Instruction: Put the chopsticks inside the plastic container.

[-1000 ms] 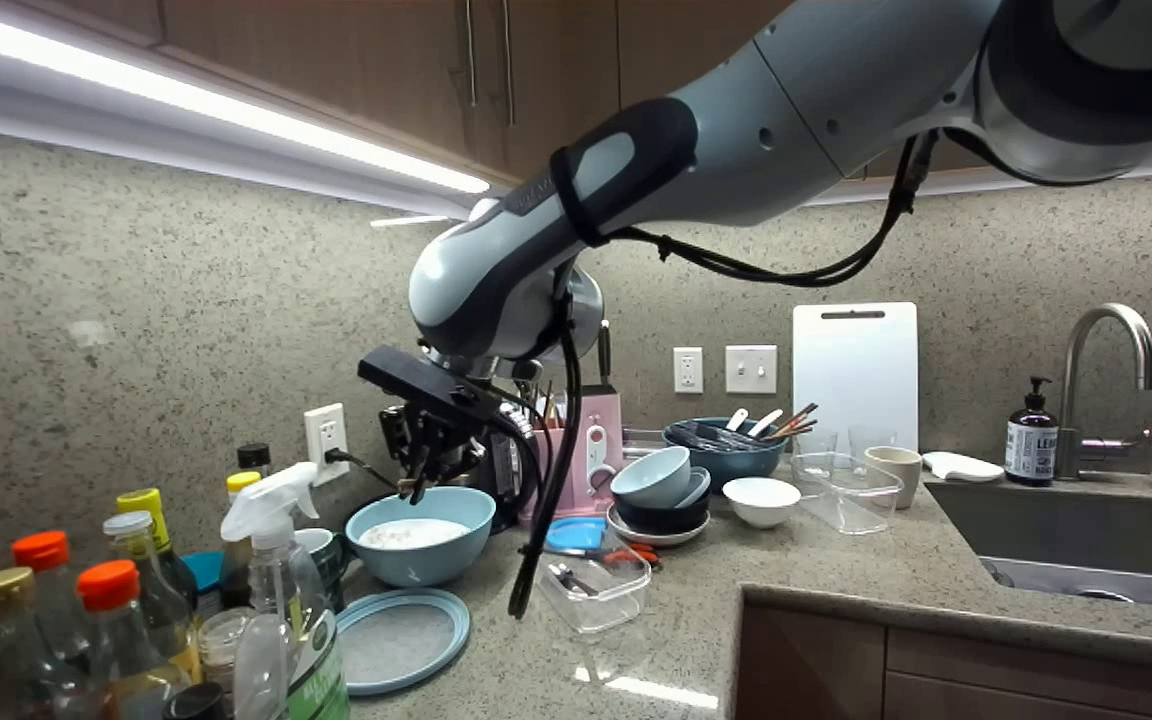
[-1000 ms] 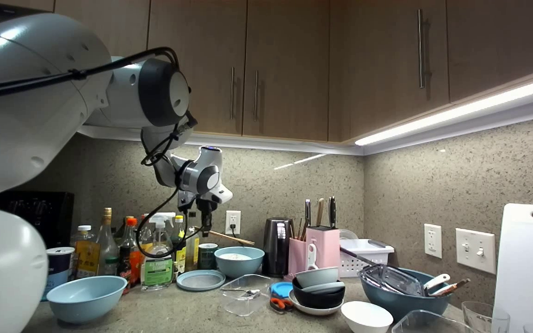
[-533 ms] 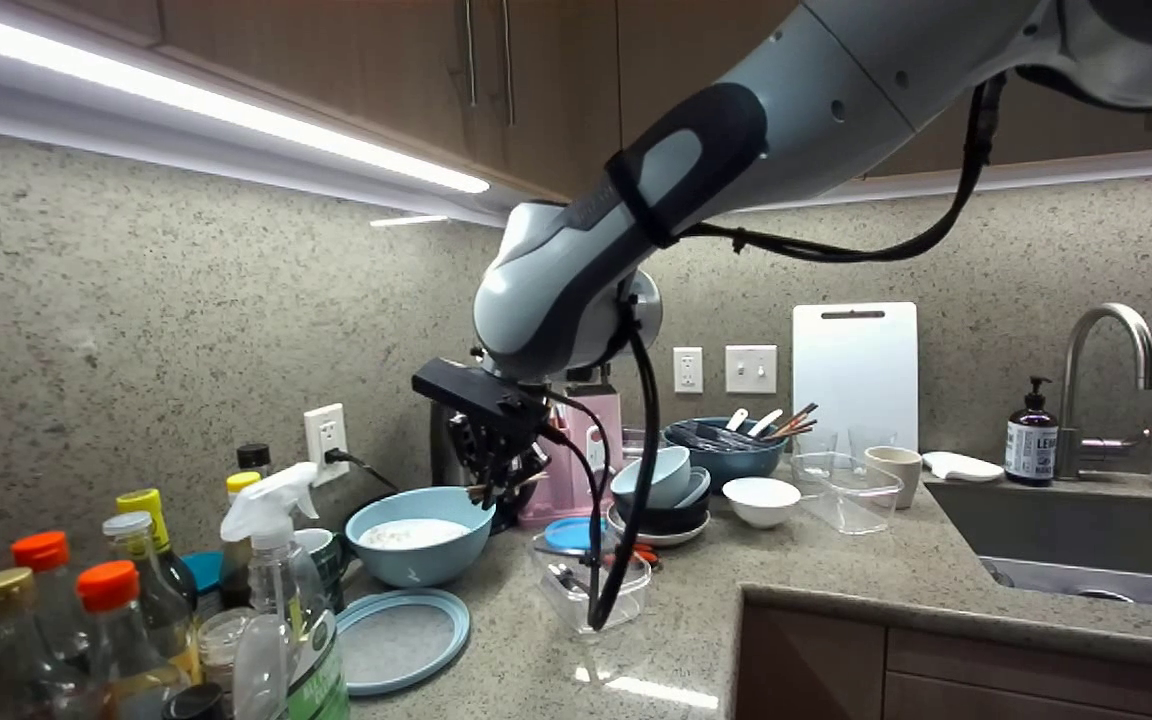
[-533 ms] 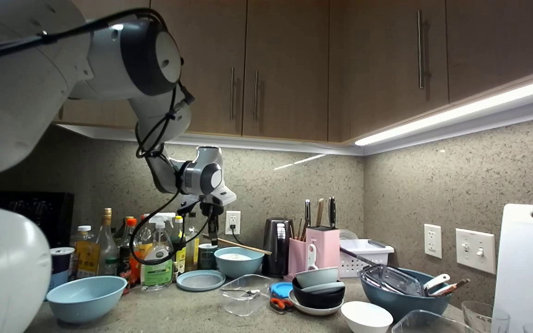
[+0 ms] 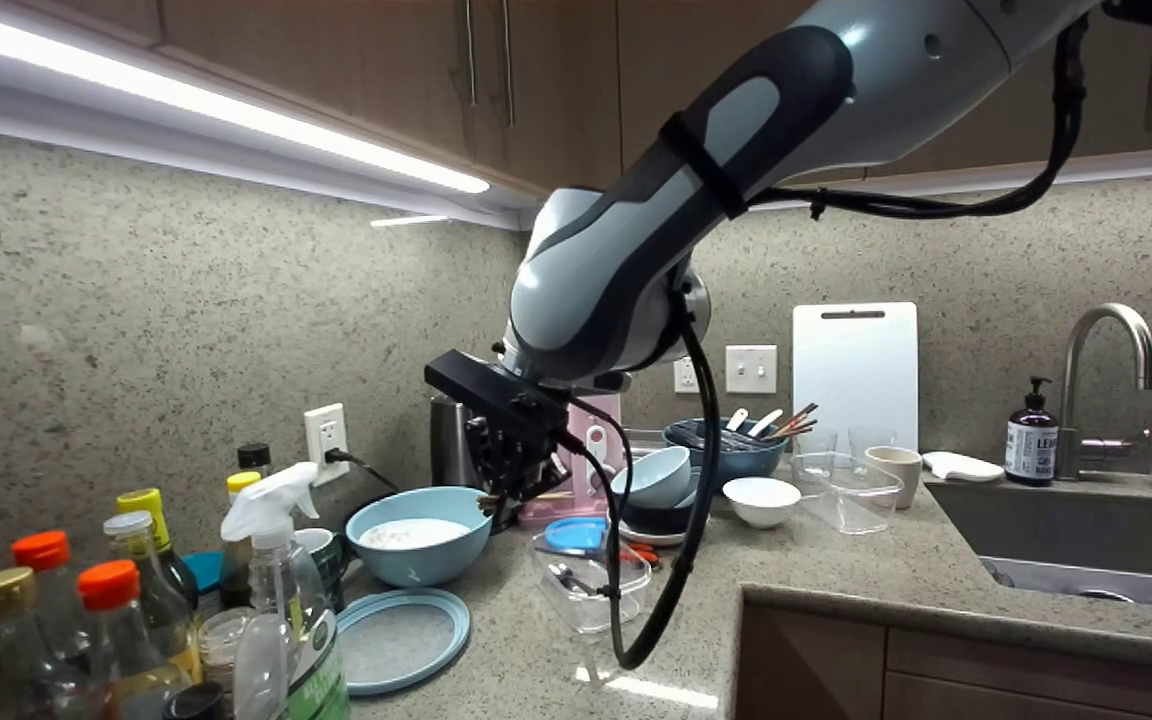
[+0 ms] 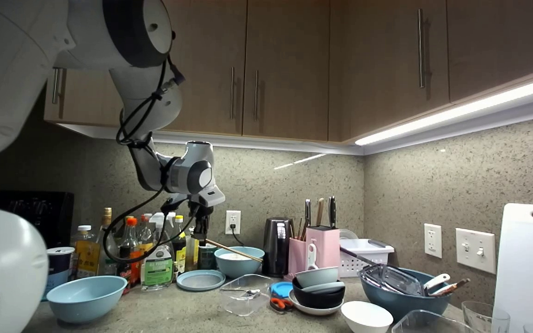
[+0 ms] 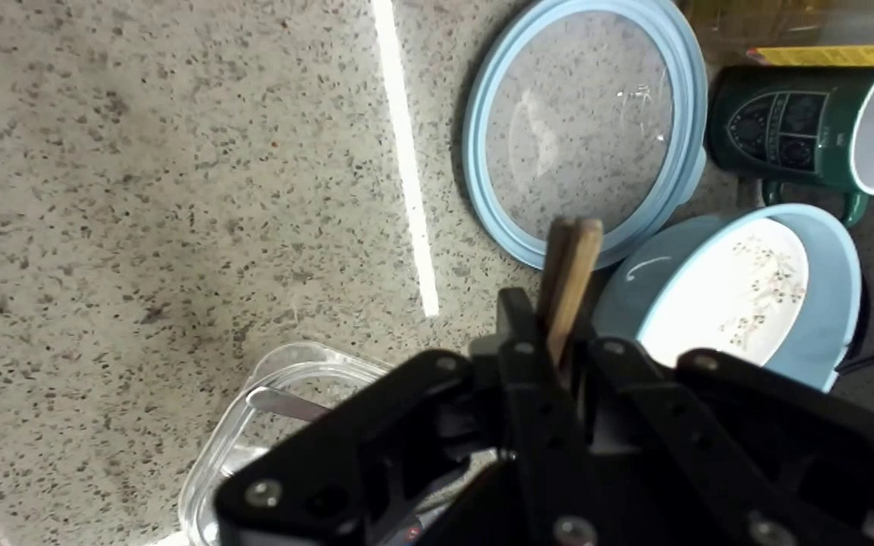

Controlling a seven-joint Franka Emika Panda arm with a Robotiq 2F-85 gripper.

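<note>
Gripper is pinching the chopsticks side by side, likely for carrying both at once. They're hanging higher than the tub, apart from it. The tub is standing uncovered, presumably for easy drop-in; cutlery is lying inside.

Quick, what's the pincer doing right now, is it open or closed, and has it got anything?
Pincer: closed, holding the chopsticks, with wooden ends poking out in the wrist view.
</note>
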